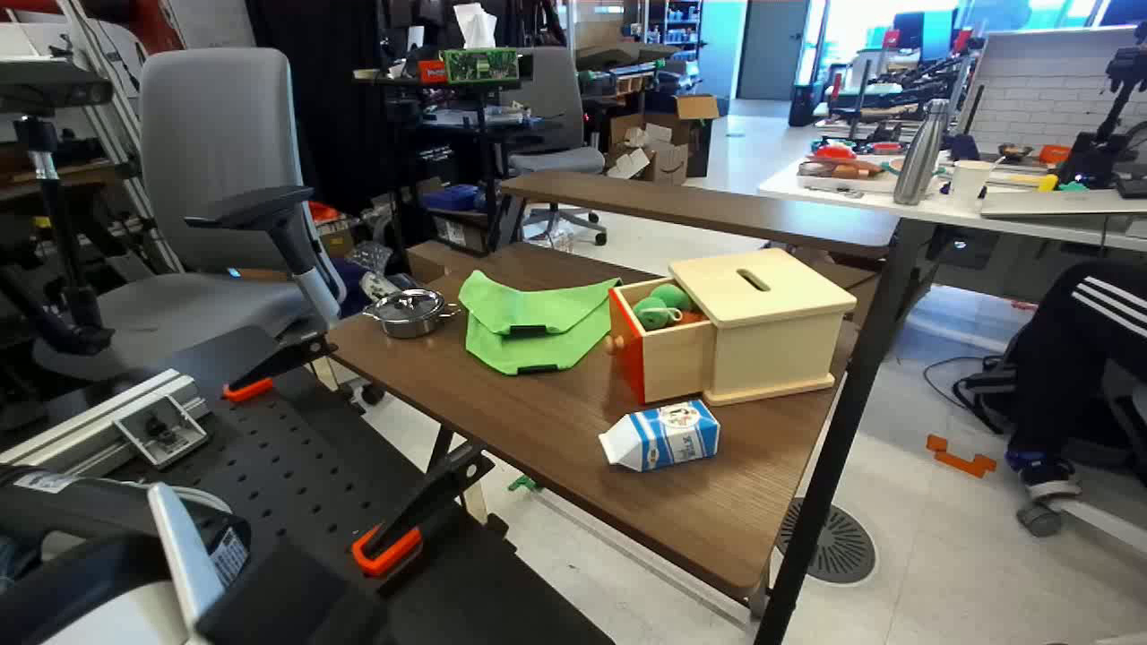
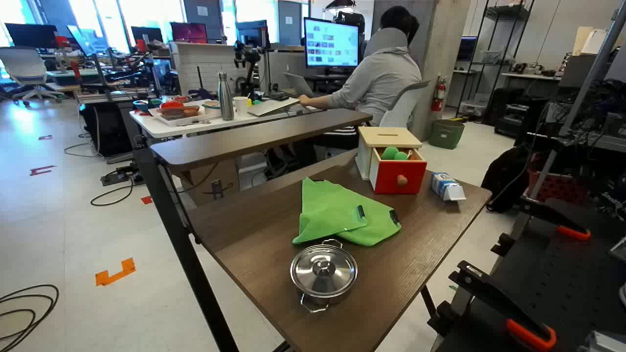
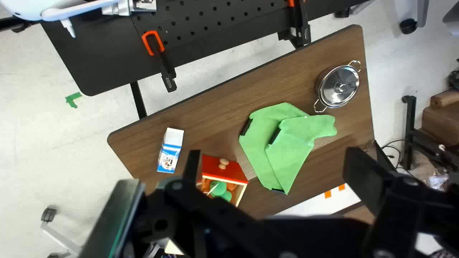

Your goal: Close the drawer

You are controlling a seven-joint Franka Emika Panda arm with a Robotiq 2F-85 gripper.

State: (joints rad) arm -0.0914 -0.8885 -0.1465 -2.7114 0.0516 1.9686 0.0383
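The drawer [image 1: 628, 351] has an orange-red front with a round wooden knob and stands pulled out of the light tan wooden box [image 1: 780, 345]. In an exterior view, the drawer [image 2: 386, 177] faces the camera below the slotted box [image 2: 390, 131]. Green and orange items lie inside the drawer. In the wrist view, the drawer [image 3: 215, 168] shows beside the left finger, which covers part of it; the box is mostly hidden behind the gripper. My gripper [image 3: 276, 166] is open and empty, high above the table. It is out of view in both exterior views.
A green cloth [image 1: 538, 322] lies beside the drawer front. A blue-white carton [image 1: 668, 436] lies beside the drawer. A lidded metal pot [image 2: 324, 274] stands at one table end. A raised shelf [image 1: 699, 210] runs along the table [image 1: 538, 430]. A black perforated bench [image 3: 200, 21] with clamps stands alongside.
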